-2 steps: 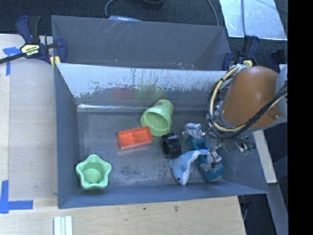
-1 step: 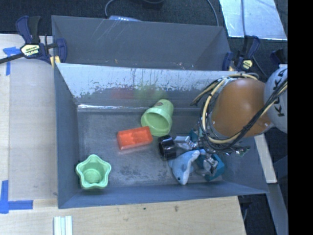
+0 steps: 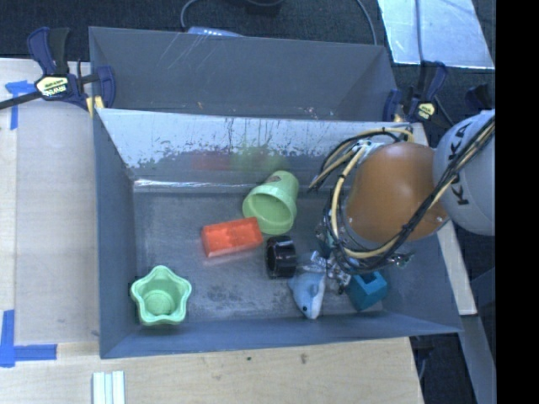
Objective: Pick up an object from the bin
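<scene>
One arm (image 3: 392, 194) reaching down from right, claw (image 3: 335, 269) over grey toy (image 3: 306, 295)

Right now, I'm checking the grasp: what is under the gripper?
A grey-blue toy and a teal block poke out beside the gripper; anything beneath the arm's orange cover is hidden.
</scene>
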